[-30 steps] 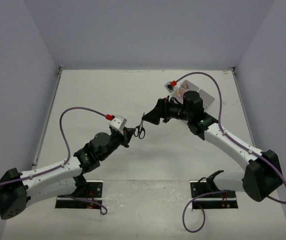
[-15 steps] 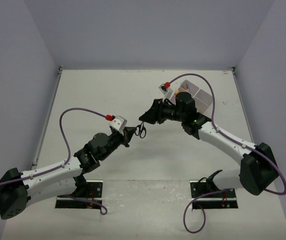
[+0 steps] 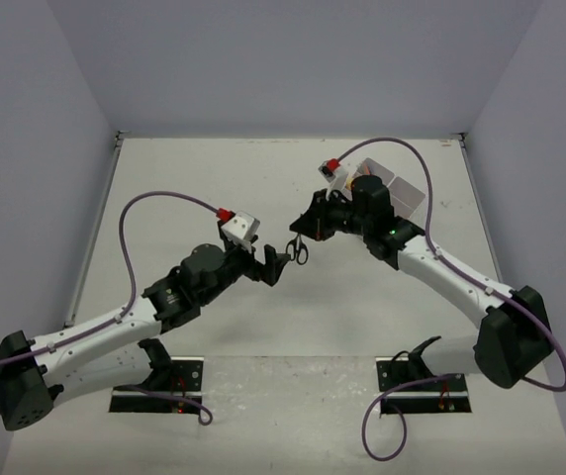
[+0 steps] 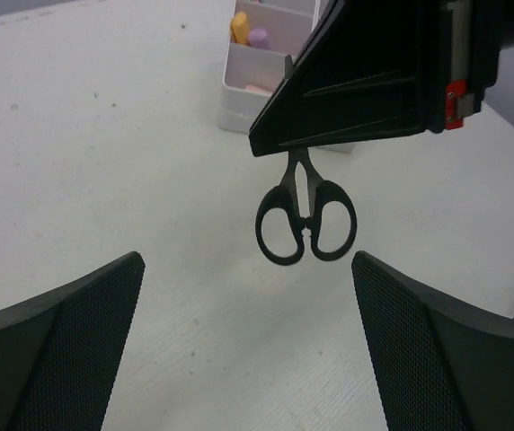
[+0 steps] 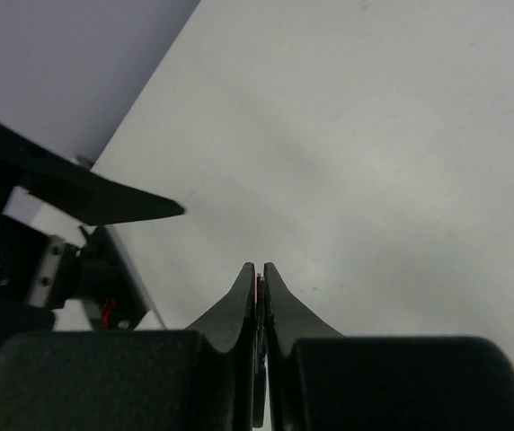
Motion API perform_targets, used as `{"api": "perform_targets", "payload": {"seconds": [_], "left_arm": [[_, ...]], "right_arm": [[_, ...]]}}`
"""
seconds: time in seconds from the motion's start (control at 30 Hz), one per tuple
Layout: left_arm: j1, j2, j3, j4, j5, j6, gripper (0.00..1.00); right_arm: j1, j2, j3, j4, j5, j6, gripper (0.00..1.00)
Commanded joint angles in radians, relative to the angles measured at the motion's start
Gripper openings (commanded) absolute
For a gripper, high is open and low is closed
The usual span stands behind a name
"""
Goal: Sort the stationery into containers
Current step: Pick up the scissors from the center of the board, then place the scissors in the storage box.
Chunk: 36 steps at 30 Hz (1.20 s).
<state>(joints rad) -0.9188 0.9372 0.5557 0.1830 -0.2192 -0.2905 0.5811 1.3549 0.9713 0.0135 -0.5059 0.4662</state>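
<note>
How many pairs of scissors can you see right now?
1. The scissors hang handles-down from the shut fingers of the right gripper, above the table, facing the open left gripper. More could be hidden in the partly covered box.

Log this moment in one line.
right hand: shut on scissors blades | scissors: in air, handles toward left hand | left hand: open, facing handles
</note>
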Motion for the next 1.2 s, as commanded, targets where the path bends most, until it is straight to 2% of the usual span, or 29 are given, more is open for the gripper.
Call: {"api": "perform_targets", "payload": {"seconds": [0.0,0.03,0.1,0.33,0.67,0.97,1.17], "left_arm": [[-0.003,-0.016,0.202,-0.383,0.005,-0.094,1.0],[-0.002,-0.03,0.223,-0.435,0.019,-0.1,1.0],[-0.002,-0.082,0.264,-0.56,0.056,-0.092,1.0],[-0.002,-0.302,0.3,-0.702,0.015,0.009,1.0],[-0.003,-0.505,0.155,-0.613,0.113,0.05,1.0],[-0.003,-0.497,0.13,-0.592,0.15,0.045,1.0],[-0.003,-0.485,0.128,-0.586,0.159,0.048,1.0]], "right_arm": [[-0.155,-0.121,0.034,-0.129,0.243,-0.299,0.0],[-0.177,-0.14,0.028,-0.136,0.256,-0.371,0.0],[-0.197,-0.176,-0.042,-0.118,0.407,-0.61,0.0],[-0.262,-0.176,-0.115,-0.06,0.423,-0.819,0.0],[-0.329,-0.058,-0.087,-0.051,0.403,-0.911,0.0],[-0.353,0.043,-0.048,-0.051,0.355,-0.958,0.01],[-0.353,0.009,-0.068,-0.021,0.322,-0.94,0.38]]}}
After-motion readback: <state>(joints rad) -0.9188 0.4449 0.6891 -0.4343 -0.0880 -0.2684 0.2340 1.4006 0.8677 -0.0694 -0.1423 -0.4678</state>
